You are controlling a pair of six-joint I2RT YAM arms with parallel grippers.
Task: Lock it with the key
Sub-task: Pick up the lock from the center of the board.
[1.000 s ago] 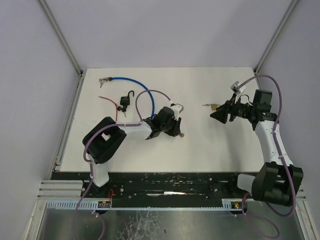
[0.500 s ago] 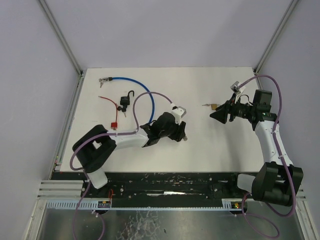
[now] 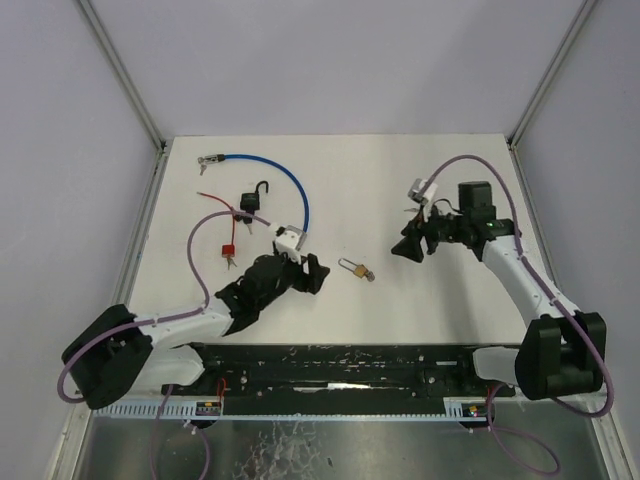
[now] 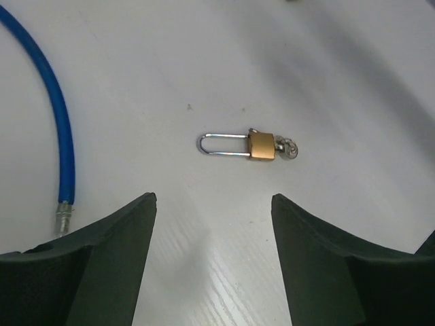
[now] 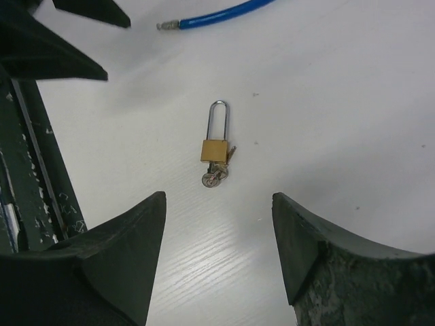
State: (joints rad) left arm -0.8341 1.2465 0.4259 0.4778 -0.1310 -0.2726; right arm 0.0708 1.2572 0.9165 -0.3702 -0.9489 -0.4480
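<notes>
I am looking at a white wood-grain desk [image 3: 400,170] that is carrying a few spare things on its left half. A blue coated cable with metal ends [image 3: 285,175] is curving from the far-left corner towards the middle. A small black padlock [image 3: 250,203], its shackle open, is lying inside that curve. A thin red wire [image 3: 215,198] is trailing just beside it, and a small red tag [image 3: 228,250] is sitting closer to the near edge.

The brass padlock [image 3: 357,269] lies on bare bench [image 3: 400,170] with open surface all round it. It is flanked by the left gripper [image 3: 318,274] just beside it and the right gripper [image 3: 404,248] near, both with jaws spread. The blue cable [image 3: 285,177], whose end lies by the left jaws, the black padlock [image 3: 252,202] and the red-tagged keys [image 3: 228,250] crowd the bench's left part, well apart from the brass padlock.
</notes>
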